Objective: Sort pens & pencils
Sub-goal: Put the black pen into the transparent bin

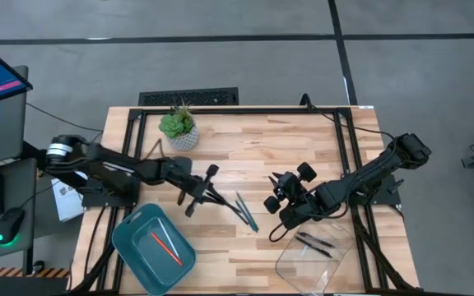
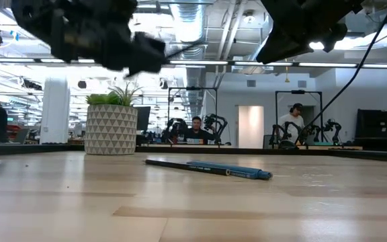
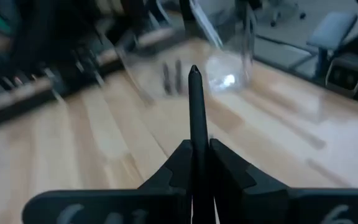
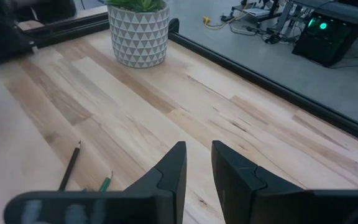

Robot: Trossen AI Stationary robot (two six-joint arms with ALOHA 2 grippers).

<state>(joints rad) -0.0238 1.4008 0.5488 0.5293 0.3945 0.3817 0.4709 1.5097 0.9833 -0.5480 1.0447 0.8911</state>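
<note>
We have the left pincer point(image 3: 193, 163) clamped on a black pen point(image 3: 195, 109) mid-desk, presumably bound for the clear tray point(image 1: 315, 255) at the desk's point(image 1: 262, 144) front-right corner, while the right pincer point(image 4: 197, 163) hovers slightly parted, empty.

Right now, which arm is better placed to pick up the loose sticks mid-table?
Right: the right claw is open and empty near the loose sticks; the left claw is shut on a dark stick.

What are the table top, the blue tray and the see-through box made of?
The table top looks like pale varnished wood: joined planks with visible grain. The blue tray seems matte plastic, with rounded moulded corners. The see-through box is probably clear glossy plastic, showing glints.
</note>
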